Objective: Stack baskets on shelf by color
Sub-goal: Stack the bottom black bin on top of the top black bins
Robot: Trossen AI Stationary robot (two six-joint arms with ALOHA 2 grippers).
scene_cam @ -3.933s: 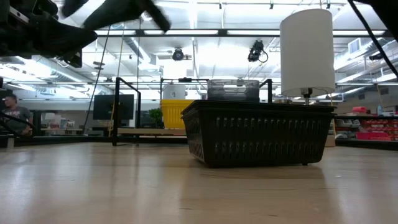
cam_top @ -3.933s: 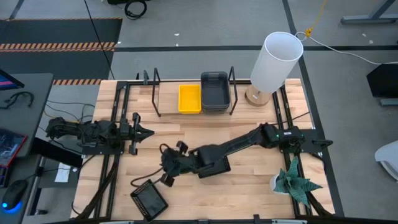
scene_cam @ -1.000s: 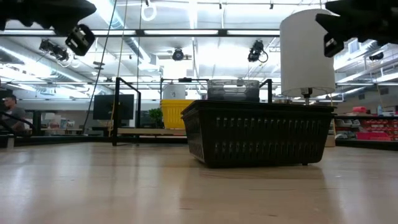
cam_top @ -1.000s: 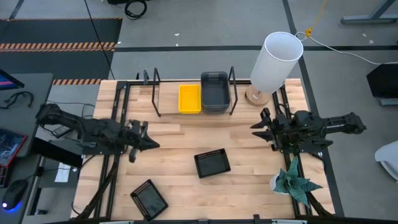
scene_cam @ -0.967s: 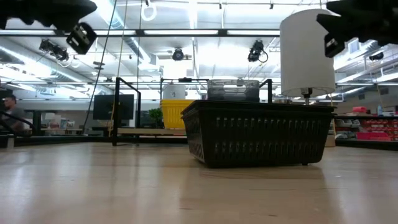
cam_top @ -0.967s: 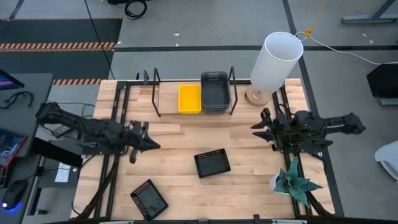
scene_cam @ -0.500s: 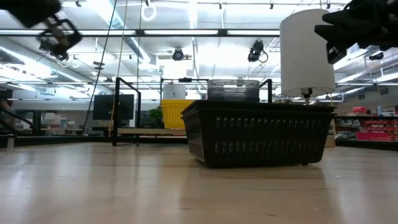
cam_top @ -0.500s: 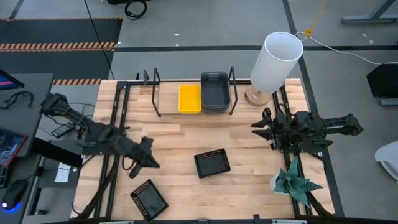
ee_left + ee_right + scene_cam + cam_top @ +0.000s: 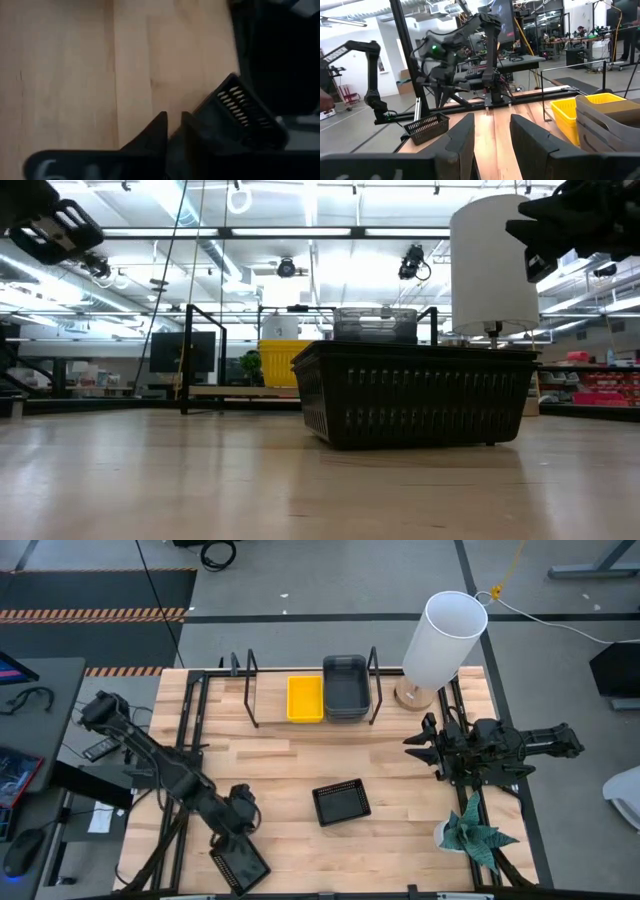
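Lamp [image 9: 444, 640] and plant [image 9: 472, 832] flank the parked right gripper [image 9: 418, 747].

Two rectangular plastic bins [image 9: 324, 697] side by side on long wooden wire-framed shelf [image 9: 262, 708] at table's back. Mesh basket [image 9: 341, 803] mid-table; second mesh basket [image 9: 240, 860] at front left, under left gripper [image 9: 243, 823].

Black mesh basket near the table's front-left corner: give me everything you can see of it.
The black mesh basket is a small rectangular bin with grid-like slotted walls, plastic by the look. It sits upright on the wooden tabletop, turned askew to the table's edges, open side up. The left gripper hangs just above its far rim, not visibly touching it. The left wrist view shows one slotted corner just ahead of the fingers.
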